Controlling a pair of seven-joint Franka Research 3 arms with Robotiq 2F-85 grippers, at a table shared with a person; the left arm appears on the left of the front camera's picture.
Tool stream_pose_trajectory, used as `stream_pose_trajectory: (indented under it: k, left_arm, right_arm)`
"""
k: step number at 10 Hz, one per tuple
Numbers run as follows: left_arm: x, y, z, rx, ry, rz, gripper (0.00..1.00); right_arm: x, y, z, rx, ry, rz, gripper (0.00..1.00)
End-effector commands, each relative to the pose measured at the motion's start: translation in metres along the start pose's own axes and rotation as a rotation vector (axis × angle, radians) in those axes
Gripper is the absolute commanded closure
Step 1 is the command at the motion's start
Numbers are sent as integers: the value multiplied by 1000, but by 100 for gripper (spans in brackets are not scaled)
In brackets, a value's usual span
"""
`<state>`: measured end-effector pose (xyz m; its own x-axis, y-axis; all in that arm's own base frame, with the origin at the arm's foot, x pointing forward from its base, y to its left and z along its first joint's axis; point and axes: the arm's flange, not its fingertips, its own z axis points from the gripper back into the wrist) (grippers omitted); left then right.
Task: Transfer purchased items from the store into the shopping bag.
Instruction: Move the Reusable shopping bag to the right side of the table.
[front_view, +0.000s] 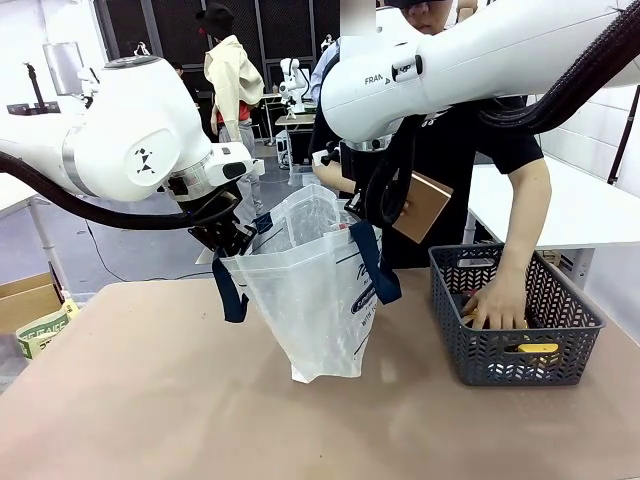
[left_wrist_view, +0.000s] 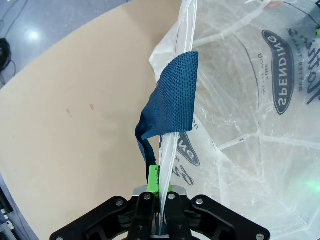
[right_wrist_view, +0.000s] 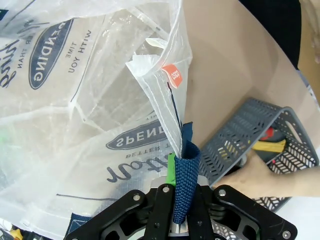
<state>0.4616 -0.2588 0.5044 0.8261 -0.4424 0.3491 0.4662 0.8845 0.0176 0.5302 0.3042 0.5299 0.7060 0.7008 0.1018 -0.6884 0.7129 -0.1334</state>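
The shopping bag (front_view: 310, 290), translucent white with navy straps, stands mid-table with its mouth held open between both grippers. My left gripper (front_view: 235, 240) is shut on the bag's left rim, and in the left wrist view my left gripper (left_wrist_view: 160, 186) pinches the bag edge below the navy strap (left_wrist_view: 167, 95). My right gripper (front_view: 365, 215) is shut on the right rim; the right wrist view shows my right gripper (right_wrist_view: 179, 200) clamping the rim and a navy strap (right_wrist_view: 185, 175). The store (front_view: 515, 330), a dark grey basket, sits at the right. A person's hand (front_view: 495, 305) reaches into it near a yellow item (front_view: 538, 348). The other hand holds a tan box (front_view: 425, 205) behind and to the right of the bag.
A brown cardboard box (front_view: 25, 300) and a green-printed packet (front_view: 40, 332) lie at the table's left edge. A white table (front_view: 580, 210) stands behind the basket. Bare tabletop stretches in front of the bag.
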Motion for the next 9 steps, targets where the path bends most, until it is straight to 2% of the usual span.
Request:
stream_pose_trajectory:
  k: [1,7,9]
  left_arm:
    - [0,0,0,1,-1,13,100]
    - [0,0,0,0,0,0,100]
    - [3,2,0,7,38,-25,100]
  right_arm:
    - [-1,0,0,1,5,-9,100]
    - [0,0,0,0,0,0,100]
    - [-1,-5,-3,34,31,8,100]
